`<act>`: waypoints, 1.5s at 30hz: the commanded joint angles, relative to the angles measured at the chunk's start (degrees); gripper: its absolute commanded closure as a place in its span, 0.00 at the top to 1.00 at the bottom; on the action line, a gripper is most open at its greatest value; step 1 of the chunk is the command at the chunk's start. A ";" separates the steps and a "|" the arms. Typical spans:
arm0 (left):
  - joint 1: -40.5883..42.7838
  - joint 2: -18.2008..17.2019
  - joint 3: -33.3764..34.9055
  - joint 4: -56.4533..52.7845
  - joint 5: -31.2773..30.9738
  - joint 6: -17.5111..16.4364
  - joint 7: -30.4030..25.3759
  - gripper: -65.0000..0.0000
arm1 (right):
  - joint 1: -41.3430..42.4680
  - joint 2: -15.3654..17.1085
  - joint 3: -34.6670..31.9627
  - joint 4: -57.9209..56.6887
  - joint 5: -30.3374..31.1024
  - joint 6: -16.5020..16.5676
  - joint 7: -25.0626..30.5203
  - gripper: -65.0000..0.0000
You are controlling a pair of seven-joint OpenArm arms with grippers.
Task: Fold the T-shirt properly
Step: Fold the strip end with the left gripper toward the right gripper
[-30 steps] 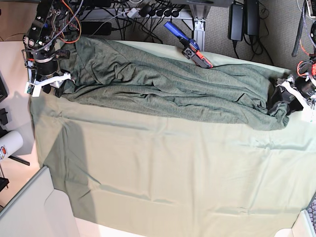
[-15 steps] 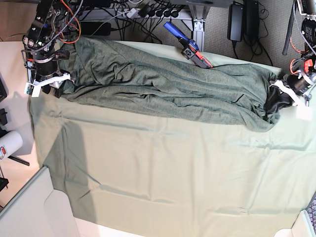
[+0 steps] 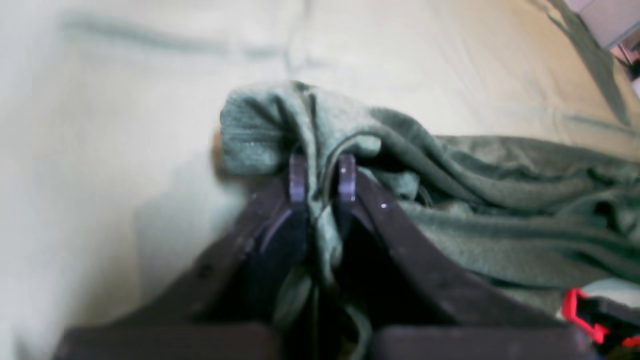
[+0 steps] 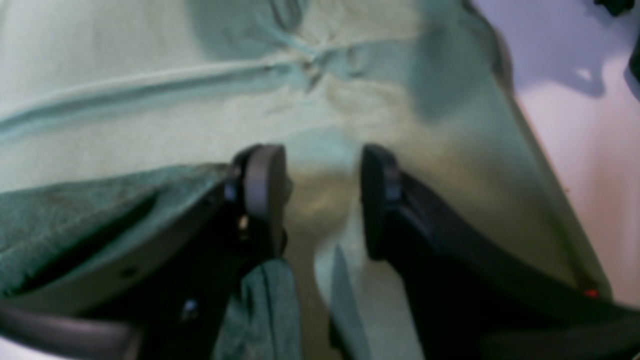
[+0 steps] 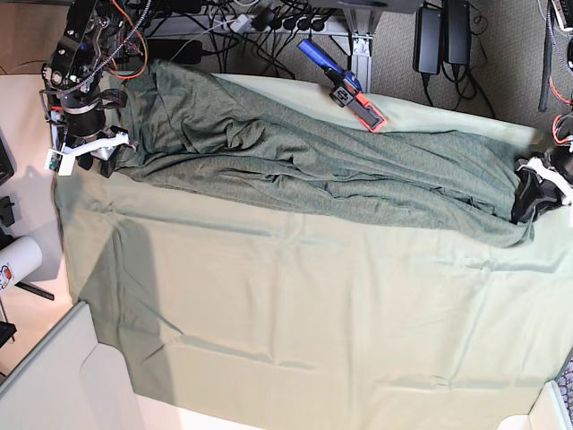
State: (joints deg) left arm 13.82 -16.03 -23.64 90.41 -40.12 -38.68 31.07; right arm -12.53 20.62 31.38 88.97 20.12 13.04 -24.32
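The dark olive T-shirt lies stretched in a long wrinkled band across the back of the table, from far left to far right. At its right end my left gripper is shut on a bunched fold. The left wrist view shows the fingertips pinching that fabric. My right gripper sits at the shirt's left end. In the right wrist view it is open, with only pale cloth between the pads. The shirt lies beside and under its left finger.
A pale green table cloth covers the table. A blue and red tool lies on the back edge, touching the shirt. Cables and power bricks hang behind. A white cylinder and a grey box corner are at the left.
My left gripper has shut on the shirt's right end and pulled it rightward, drawing the shirt longer and flatter. The right gripper has stayed in place.
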 commanded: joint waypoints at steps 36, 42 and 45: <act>-6.71 12.90 47.32 11.56 43.91 7.69 -6.88 0.00 | 0.39 1.29 0.52 0.81 1.99 -0.17 1.09 0.40; -7.02 13.33 51.43 10.10 40.76 5.88 -7.15 0.35 | 0.39 1.31 0.52 0.81 3.80 -0.17 -0.02 0.40; -6.99 13.35 54.49 10.10 38.62 5.90 -7.17 0.54 | 0.39 1.33 0.52 0.81 4.55 -0.15 -1.16 0.52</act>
State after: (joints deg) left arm 7.40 -3.16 30.81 99.68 -0.82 -32.16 25.21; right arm -12.53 20.80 31.38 88.97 24.18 13.04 -26.59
